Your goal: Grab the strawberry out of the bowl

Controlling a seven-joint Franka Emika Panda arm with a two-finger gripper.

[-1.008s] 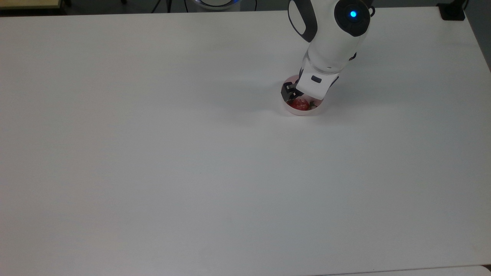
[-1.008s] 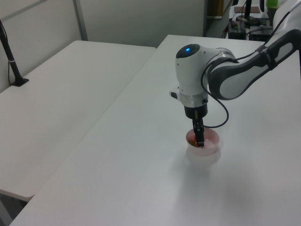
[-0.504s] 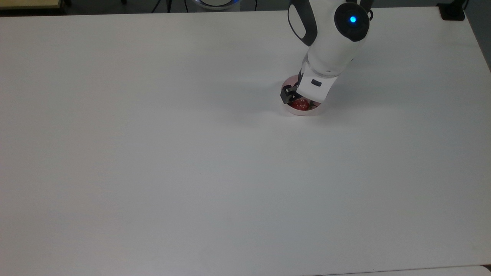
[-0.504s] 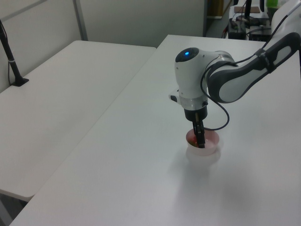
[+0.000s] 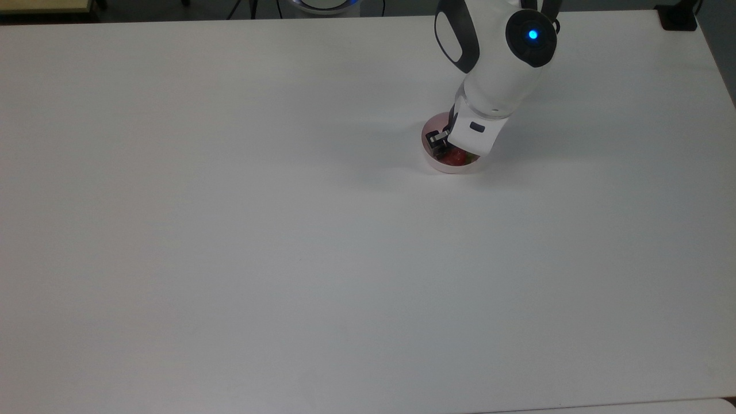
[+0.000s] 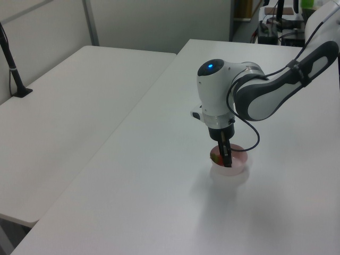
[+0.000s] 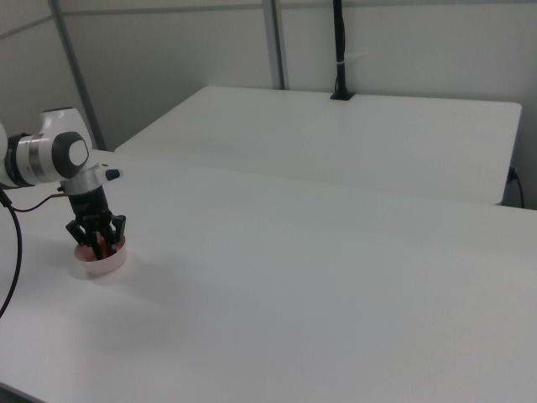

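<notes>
Strawberry (image 5: 457, 156) – one | bowl (image 5: 438, 165) – one | pincer (image 7: 98, 244) inside bowl

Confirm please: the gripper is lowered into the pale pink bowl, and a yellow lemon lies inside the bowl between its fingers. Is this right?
Not quite. The gripper is lowered into the pale pink bowl, but the fruit there is a red strawberry, not a yellow lemon. The top view shows its red colour beside the dark fingers.
</notes>
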